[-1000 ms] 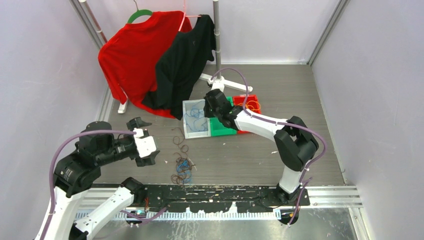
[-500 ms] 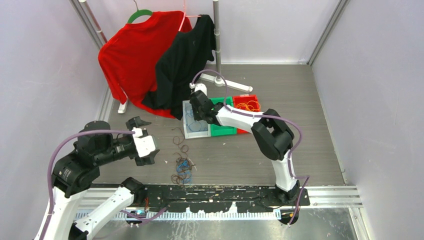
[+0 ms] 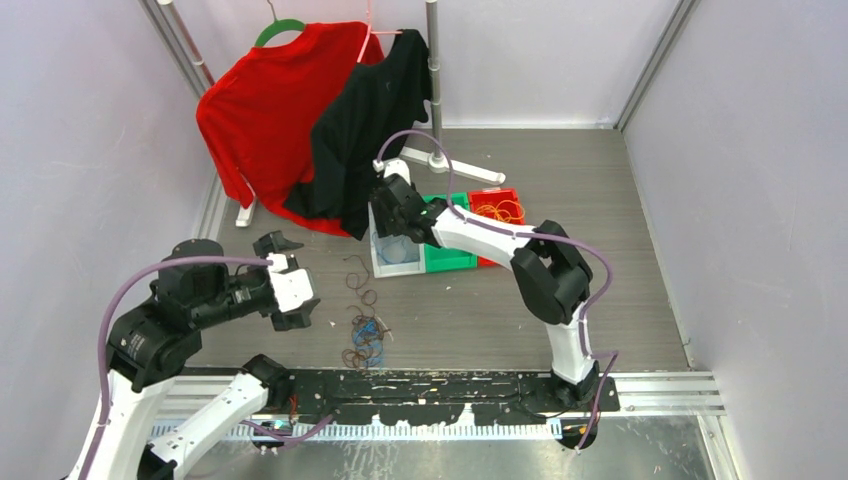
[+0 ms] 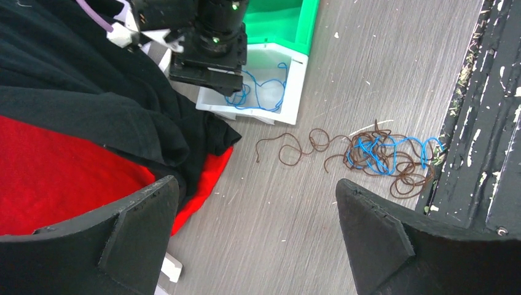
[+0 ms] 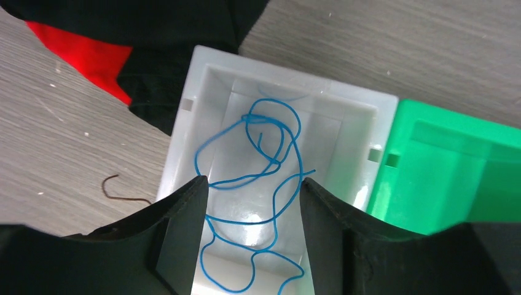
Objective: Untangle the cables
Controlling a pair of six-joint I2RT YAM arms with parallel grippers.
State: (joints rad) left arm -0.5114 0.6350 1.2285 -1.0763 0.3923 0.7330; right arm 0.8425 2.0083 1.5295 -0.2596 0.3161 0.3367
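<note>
Brown-and-blue tangle (image 4: 384, 157) lies on table (image 4: 344, 74) near left gripper (image 4: 255, 184), clear of its fingers. Jaws wide apart, empty. Blue cable (image 5: 258, 178) lies loose in white bin (image 5: 184, 132), directly under right gripper (image 5: 252, 181). Fingers apart, gripping nothing.
</note>
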